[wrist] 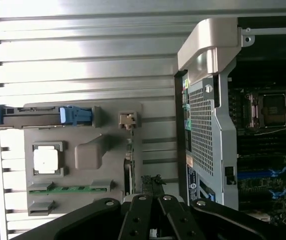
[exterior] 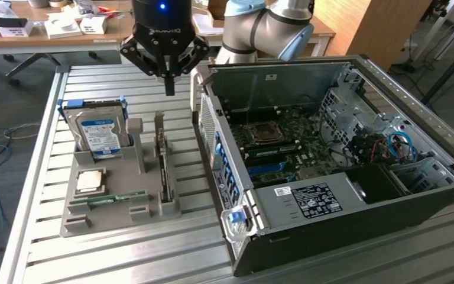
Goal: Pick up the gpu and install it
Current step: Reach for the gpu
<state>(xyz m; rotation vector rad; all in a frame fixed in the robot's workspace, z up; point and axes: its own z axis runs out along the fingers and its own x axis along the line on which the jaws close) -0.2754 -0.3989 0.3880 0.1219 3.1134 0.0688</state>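
Slatted metal table (exterior: 132, 254) carries everything. Nearest on the exterior view's right lies an open PC case (exterior: 330, 236), its motherboard (exterior: 290, 142) exposed. Just beside it, on the exterior view's left, sits a grey tray (exterior: 109, 222). At the tray's near end lies a green memory stick (exterior: 116, 197), with a CPU (exterior: 90, 180) behind it. The gpu (exterior: 162, 157) stands on edge in a slot along the tray's case side, untouched; the wrist view shows it edge-on (wrist: 129, 170). A hard drive (exterior: 101, 133) stands upright at the tray's far end. Beyond that, the hand (exterior: 169, 87) hangs pointing down near the gpu's far end, closed on nothing and clear of the card. Behind it rises the arm (exterior: 266, 23), and farther back stands a cluttered desk (exterior: 38, 44).
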